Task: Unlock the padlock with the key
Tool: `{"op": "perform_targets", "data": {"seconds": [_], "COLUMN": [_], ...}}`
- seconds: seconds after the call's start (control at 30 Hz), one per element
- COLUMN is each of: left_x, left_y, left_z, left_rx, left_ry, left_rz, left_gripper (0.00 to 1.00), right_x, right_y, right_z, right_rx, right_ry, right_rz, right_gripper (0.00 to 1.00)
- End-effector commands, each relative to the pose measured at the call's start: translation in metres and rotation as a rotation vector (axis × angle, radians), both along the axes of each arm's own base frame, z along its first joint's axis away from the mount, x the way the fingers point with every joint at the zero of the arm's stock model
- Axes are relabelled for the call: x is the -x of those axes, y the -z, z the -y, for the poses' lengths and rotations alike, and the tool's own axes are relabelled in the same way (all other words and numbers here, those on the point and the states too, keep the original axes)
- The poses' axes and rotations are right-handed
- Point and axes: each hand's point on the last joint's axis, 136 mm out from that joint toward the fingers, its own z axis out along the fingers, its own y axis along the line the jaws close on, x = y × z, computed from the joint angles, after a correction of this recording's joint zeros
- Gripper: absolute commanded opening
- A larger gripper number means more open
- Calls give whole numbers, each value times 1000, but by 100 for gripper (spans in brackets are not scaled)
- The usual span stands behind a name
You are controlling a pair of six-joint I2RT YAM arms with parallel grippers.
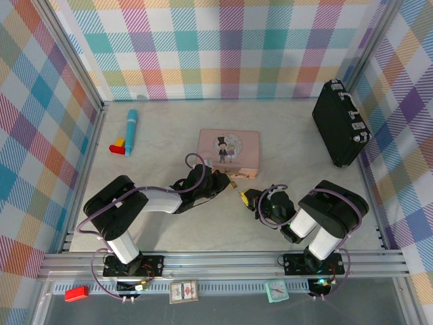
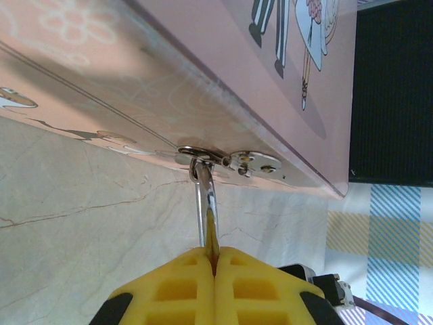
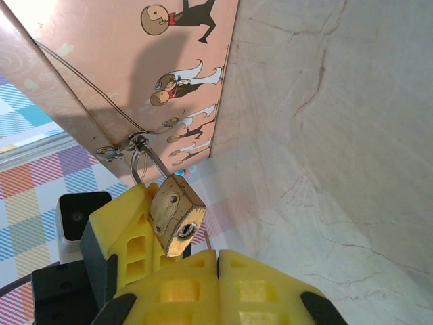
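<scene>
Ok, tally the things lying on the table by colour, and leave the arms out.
Pink: 1, tin
Black: 1, case
Blue: 1, pen
Red and yellow: 1, block
Brass: 1, padlock, hanging on the tin's hasp
Total: 5

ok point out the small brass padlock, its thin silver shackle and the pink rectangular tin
small brass padlock (image 3: 177, 215), right wrist view, on its brass body
thin silver shackle (image 2: 205, 203), left wrist view, on its straight leg
pink rectangular tin (image 1: 249, 152), top external view, on bare pink lid
</scene>
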Motion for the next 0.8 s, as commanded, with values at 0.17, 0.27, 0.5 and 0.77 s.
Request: {"op": "perform_targets", "data": {"seconds": [0.17, 0.27, 0.5, 0.77], "left_x": [-4, -3, -2, -1], "left_y": [-21, -20, -19, -19], "left_z": [13, 13, 12, 9], "left_rx": [79, 78, 82, 76], "left_ry": [8, 7, 5, -3], "left_rz": [65, 64, 61, 63], "left_gripper": [0, 0, 0, 0], "right_x": [-8, -8, -9, -11], "right_y": [-22, -22, -18, -18], "right_z": [-10, -10, -10, -6], "right_rx": [-79, -78, -74, -66], "right_ry": [-1, 0, 6, 25], "right_rz": [38, 41, 27, 36], "right_gripper": [0, 0, 0, 0]}}
